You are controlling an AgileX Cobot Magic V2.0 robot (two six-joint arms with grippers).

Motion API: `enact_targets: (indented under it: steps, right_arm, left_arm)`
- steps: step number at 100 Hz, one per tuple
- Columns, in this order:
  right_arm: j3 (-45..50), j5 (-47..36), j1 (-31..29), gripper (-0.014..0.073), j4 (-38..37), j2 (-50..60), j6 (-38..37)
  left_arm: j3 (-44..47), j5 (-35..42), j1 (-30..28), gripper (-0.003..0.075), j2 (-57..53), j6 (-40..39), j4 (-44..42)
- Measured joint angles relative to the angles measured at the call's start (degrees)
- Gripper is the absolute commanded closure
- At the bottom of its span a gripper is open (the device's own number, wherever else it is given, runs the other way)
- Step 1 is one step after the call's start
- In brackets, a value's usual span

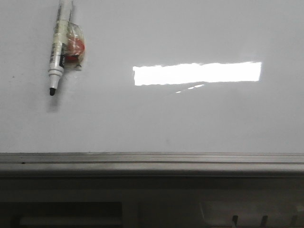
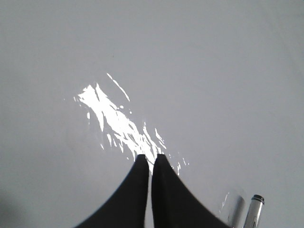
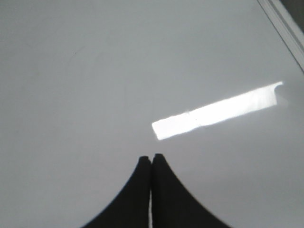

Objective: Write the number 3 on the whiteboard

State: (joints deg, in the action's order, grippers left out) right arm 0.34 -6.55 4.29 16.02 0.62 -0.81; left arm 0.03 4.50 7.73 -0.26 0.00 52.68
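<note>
The whiteboard [image 1: 190, 118] fills the front view as a glossy pale board with a grey metal ledge [image 1: 152, 160] along its near edge. No drawn number 3 shows on it in any view. A white marker [image 1: 56, 52] with a black tip pointing toward the ledge is at the upper left, with clear tape and something red beside its barrel. In the left wrist view the marker's end [image 2: 254, 211] shows beside my left gripper [image 2: 149, 156], which is shut and empty over the board [image 2: 213, 71]. My right gripper [image 3: 151, 156] is shut and empty over the bare board [image 3: 71, 95].
A bright white rectangular glare [image 1: 197, 73] lies on the board right of centre, and it also shows in the right wrist view [image 3: 216, 111]. The board's framed edge [image 3: 283, 21] crosses the corner of the right wrist view. A dark panel [image 1: 142, 204] lies below the ledge.
</note>
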Motion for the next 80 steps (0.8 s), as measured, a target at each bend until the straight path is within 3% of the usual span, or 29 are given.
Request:
enact_targets:
  steps: [25,41,53,68,72,80]
  right_arm:
    - [-1.12,4.59,0.00,0.0655,1.64,0.00,0.00]
    - [-5.65,11.83,0.00,0.0643,1.64,-1.01,0.00]
    - [-9.82,17.28,0.00,0.0506,1.64,-5.86,1.18]
    - [-15.10,20.49,0.00,0.0276,1.64,-14.55,4.92]
    - [-16.74,21.24,0.00,0.0250,1.64,-17.35,5.58]
    - [-19.77,22.71,0.00,0.0238,1.64,-22.23,6.45]
  left_arm:
    - [-0.11,1.06,0.00,0.0741,0.00,0.00,-0.24]
    - [-3.48,-1.04,0.00,0.0720,0.00,0.00,-10.94]
    - [-11.83,-14.41,0.00,0.0564,3.45,0.00,-25.53]
    - [-23.13,-31.39,0.00,0.0253,14.64,7.77,-32.23]
    - [-25.22,-34.25,0.00,0.0221,18.09,10.00,-32.25]
    - [-29.44,-38.52,0.00,0.0234,24.48,12.99,-30.67]
